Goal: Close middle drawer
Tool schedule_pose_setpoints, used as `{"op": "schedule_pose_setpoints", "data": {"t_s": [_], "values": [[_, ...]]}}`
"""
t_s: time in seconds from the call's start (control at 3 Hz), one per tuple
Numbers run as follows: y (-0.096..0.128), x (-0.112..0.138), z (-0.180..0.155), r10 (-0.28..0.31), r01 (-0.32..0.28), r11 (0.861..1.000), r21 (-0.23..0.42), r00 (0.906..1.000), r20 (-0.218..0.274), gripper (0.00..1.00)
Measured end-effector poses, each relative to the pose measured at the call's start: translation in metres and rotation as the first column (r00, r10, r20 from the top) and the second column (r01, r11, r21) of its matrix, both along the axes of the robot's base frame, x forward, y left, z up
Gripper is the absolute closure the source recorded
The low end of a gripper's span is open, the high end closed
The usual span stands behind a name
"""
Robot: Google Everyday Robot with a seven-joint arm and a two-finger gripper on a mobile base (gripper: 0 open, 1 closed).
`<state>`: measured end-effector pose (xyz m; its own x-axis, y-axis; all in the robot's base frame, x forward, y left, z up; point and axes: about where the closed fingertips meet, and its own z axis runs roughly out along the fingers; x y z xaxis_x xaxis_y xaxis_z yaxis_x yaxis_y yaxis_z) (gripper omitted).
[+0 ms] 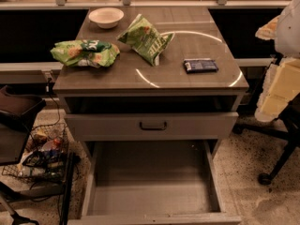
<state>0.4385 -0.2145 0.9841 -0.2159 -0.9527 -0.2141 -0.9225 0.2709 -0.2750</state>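
The middle drawer (150, 191) sat at 6 o'clock in the view, pulled far out from the cabinet. Its long shallow tray lay open to the camera, with the grey floor showing between the two side walls. Its low front ran along the bottom edge of the frame, partly cut off. Directly at 12 o'clock from it was the top drawer (187, 125), slightly ajar, with a dark gap above its front and a small dark bar handle (153, 125) at its middle.

The claw showed at the right edge of the view, partly cut off, so I cannot tell whether it was wide, narrow or holding anything.

On the table (117, 78) above the drawers, a white bowl (106, 18) stood toward 11 o'clock. A green snack bag (146, 39) lay tilted near the centre. A second green bag (84, 53) lay flat at 9 o'clock, close to the left edge. A flat dark packet (200, 65) rested at 3 o'clock, well apart from the bags.

Beside the cabinet, a wire basket (40, 156) of small items sat at 8 o'clock. A dark chair base (276, 165) stood at 4 o'clock.
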Motion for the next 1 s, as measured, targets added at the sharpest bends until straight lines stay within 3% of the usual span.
{"op": "schedule_pose_setpoints", "data": {"t_s": [0.33, 1.0], "values": [[0.0, 0.0, 0.0, 0.0, 0.0, 1.0, 0.0, 1.0, 0.0, 0.0], [-0.036, -0.022, -0.064, -0.096, 0.091, 0.995, -0.049, 0.9913, -0.091, 0.0]]}}
